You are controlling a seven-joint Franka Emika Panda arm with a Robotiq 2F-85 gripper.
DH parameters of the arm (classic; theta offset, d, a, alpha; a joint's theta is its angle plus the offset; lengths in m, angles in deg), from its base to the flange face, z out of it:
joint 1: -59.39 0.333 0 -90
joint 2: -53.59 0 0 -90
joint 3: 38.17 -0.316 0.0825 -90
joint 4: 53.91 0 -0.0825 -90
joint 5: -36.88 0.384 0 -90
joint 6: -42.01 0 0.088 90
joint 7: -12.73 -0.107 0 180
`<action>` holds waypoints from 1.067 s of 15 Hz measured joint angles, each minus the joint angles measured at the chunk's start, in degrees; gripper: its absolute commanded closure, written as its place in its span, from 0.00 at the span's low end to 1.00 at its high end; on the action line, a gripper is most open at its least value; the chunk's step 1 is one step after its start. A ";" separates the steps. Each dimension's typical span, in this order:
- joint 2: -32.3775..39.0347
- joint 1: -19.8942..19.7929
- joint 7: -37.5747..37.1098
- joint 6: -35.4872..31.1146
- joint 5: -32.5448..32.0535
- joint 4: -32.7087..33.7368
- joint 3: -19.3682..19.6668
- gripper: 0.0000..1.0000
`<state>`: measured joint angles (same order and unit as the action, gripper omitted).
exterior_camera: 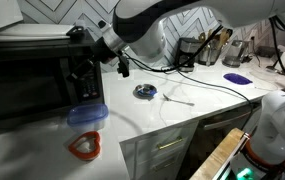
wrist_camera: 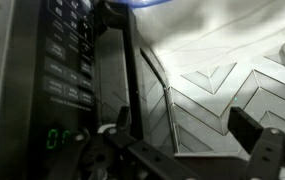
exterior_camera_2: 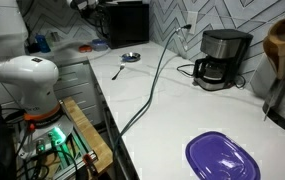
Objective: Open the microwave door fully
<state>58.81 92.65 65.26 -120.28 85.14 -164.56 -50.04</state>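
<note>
The fingers (wrist_camera: 254,132) are spread wide apart with nothing between them. In the wrist view they sit right in front of the microwave (exterior_camera: 22,70), level with the seam between its button panel (wrist_camera: 67,60) and the door (wrist_camera: 110,70). They come in from the bottom of that view. One finger is close to the door's handle, but I cannot tell whether it touches.

The door seems closed. Its handle stands a little proud of the panel, and its glass reflects herringbone tile. A green display (wrist_camera: 57,137) glows on the panel.

In an exterior view the arm (exterior_camera: 142,25) reaches across to the microwave's panel side. The microwave stands at one end of the white desk (exterior_camera: 42,150).

- **Blue lid:** it (exterior_camera: 87,115) lies on the desk just in front of the microwave.
- **Red heart-shaped ring:** it (exterior_camera: 84,146) lies a little farther out than the blue lid.
- **Small dish and spoon:** both (exterior_camera: 144,91) (exterior_camera: 178,98) lie farther along the desk from the microwave.
- **Cable:** it (exterior_camera_2: 152,85) trails across the desk.
- **Coffee maker:** it (exterior_camera_2: 222,58) stands well away from the microwave, against the tiled wall.
- **Purple lid:** it (exterior_camera_2: 222,158) lies farthest from the microwave.
</note>
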 measured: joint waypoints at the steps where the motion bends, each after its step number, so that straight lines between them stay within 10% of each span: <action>1: 0.81 -0.01 1.28 -0.04 0.91 0.96 -0.01 0.21; 8: 4.56 -0.47 4.06 -1.23 2.63 4.01 0.02 0.77; 13: 4.42 -0.05 4.05 -5.75 2.51 2.72 -0.28 0.99; 16: 4.41 0.16 3.99 -7.34 2.52 2.28 -0.33 0.96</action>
<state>63.22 92.82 69.25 -127.63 87.66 -162.28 -50.37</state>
